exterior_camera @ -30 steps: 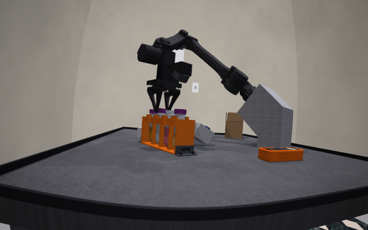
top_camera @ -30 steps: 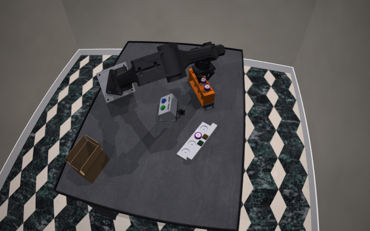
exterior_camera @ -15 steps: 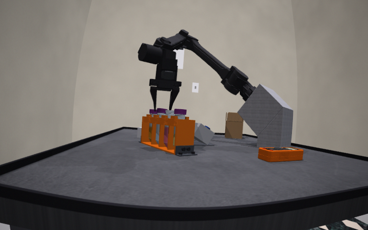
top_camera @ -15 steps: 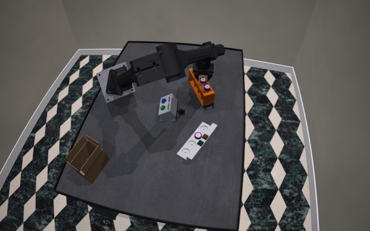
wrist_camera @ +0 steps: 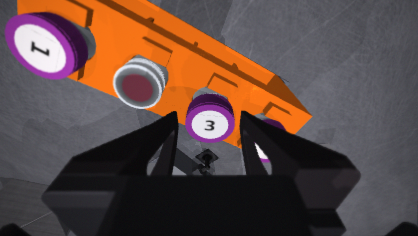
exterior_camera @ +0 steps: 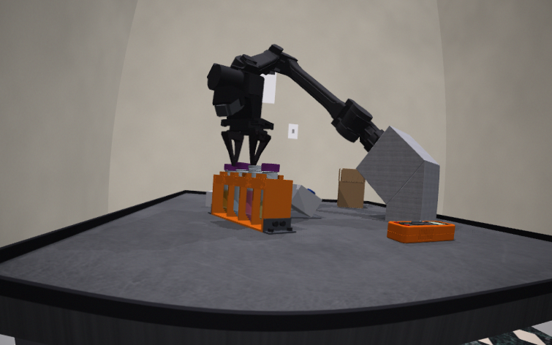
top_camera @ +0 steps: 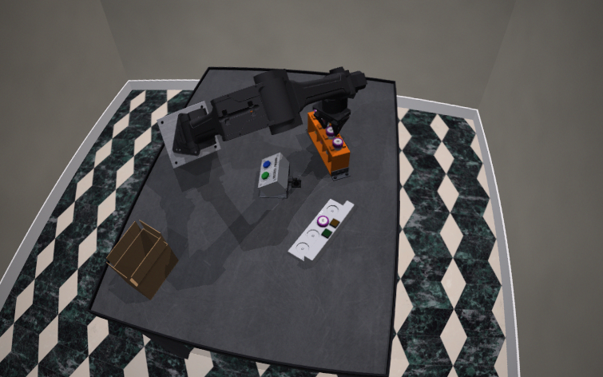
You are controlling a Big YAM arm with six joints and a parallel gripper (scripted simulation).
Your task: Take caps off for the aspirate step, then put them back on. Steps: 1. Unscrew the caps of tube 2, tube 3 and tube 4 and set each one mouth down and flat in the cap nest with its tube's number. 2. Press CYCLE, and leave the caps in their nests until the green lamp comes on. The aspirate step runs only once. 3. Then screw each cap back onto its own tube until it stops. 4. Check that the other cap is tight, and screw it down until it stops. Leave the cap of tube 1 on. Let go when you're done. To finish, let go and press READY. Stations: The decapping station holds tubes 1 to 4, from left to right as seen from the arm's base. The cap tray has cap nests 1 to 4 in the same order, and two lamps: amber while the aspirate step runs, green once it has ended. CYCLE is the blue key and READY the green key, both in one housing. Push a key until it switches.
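The orange decapping station point(top_camera: 339, 161) point(exterior_camera: 277, 196) holds four tubes. Tube 1's cap point(wrist_camera: 40, 47) point(exterior_camera: 270, 167) is on; tube 2 point(wrist_camera: 138, 86) is open-mouthed. My gripper point(top_camera: 332, 129) point(exterior_camera: 243, 164) point(wrist_camera: 208, 118) points down, open, its fingers on either side of cap 3 point(wrist_camera: 210, 124) with gaps. Cap 4 point(top_camera: 338, 141) point(wrist_camera: 273, 125) sits on its tube, partly behind a finger in the wrist view. A cap point(top_camera: 323, 220) lies in nest 2 of the white cap tray point(top_camera: 295, 254); the other nests are empty. The amber lamp point(top_camera: 334, 223) and green lamp point(top_camera: 326, 232) look dark.
The grey key housing point(top_camera: 274, 188) with blue CYCLE point(top_camera: 266, 164) and green READY point(top_camera: 265, 175) stands between arm base and tray. A cardboard box point(top_camera: 158, 274) point(exterior_camera: 350, 192) stands near the table edge. An orange device point(exterior_camera: 419, 233) lies beside the large grey block point(exterior_camera: 398, 171).
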